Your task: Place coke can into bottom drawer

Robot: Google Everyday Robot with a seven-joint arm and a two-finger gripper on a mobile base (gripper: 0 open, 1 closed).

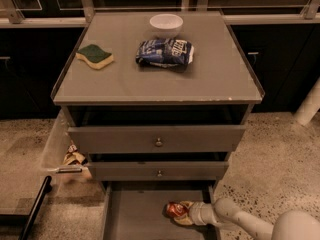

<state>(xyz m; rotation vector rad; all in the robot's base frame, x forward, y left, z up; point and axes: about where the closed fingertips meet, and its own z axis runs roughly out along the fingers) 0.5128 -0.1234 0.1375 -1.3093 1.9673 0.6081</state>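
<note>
The coke can [173, 209], red-orange with a silver end, lies on its side inside the open bottom drawer [135, 214], near its right wall. My gripper [183, 213] reaches in from the lower right and is opening around the can, low over the drawer floor. The white arm [240, 221] runs off toward the bottom right corner. The two upper grey drawers with round knobs [158, 142] are above it.
On the cabinet top [220, 74] are a white bowl [166, 24], a blue-and-white snack bag [165, 52] and a green-yellow sponge [95, 56]. Crumpled wrappers [74, 159] lie in a clear bin at the cabinet's left. A dark bar [35, 209] stands at lower left.
</note>
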